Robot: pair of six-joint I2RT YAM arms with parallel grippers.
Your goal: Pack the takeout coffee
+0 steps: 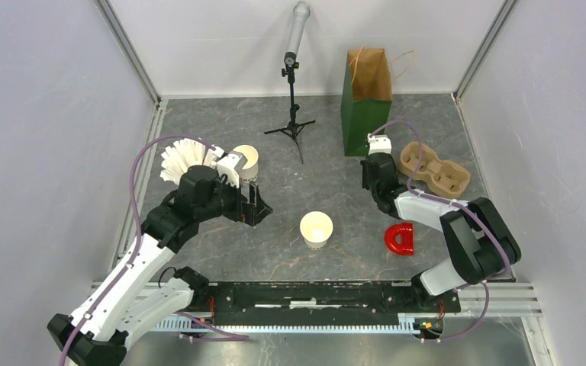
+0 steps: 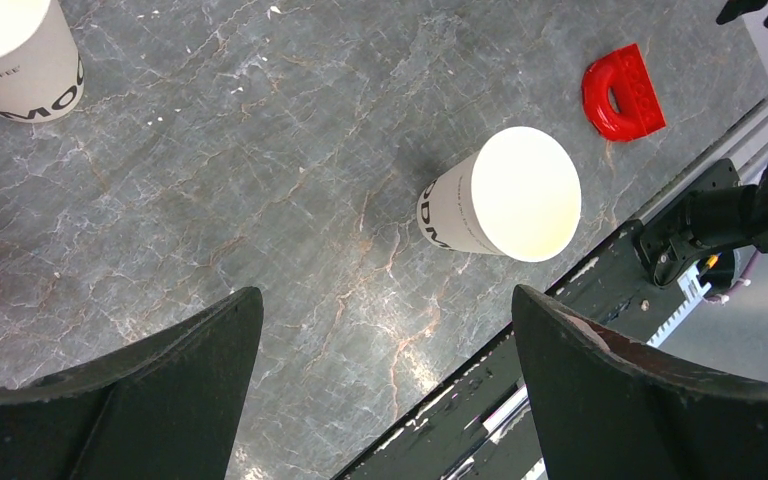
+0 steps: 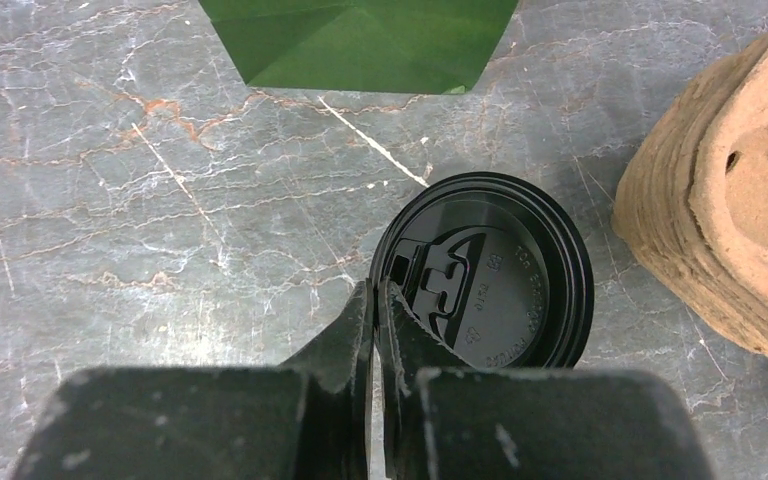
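takeout coffee [image 3: 485, 275]: on the table [image 3: 110, 200], just in front of the green paper bag [image 3: 360, 40], with the cardboard carrier [image 3: 730, 200] to its right. It's near both and touches neither, as far as I can tell. Only the black lid [image 3: 520, 330] shows from above, the cup body is hidden under it.
right gripper [image 3: 375, 296]: fingers pressed together on the left rim of the lid, looks like they're nipping the lip. Makes sense, that lip is the one thin edge you can bite from above.
bag: upright at the back, mouth open at the top. It loads from the top, so the cup has to go up and over.
carrier: lying flat, pockets up and empty in the overhead view.
left gripper [image 2: 385, 300]: jaws spread wide, holding nothing, hanging over the table and looking down at a lidless cup [image 2: 505, 195]. My guess is it's just keeping clear.
other stuff: a second lidless cup [image 2: 15, 55] by the red cup of sticks [image 1: 183, 162], and a red plastic piece [image 2: 622, 92]. Not what gets packed.
step: reads as the grab, lift not yet begun.
worry: a rim pinch is a skinny hold. If the lid isn't snapped on tight, it could pop off or the cup could swing.
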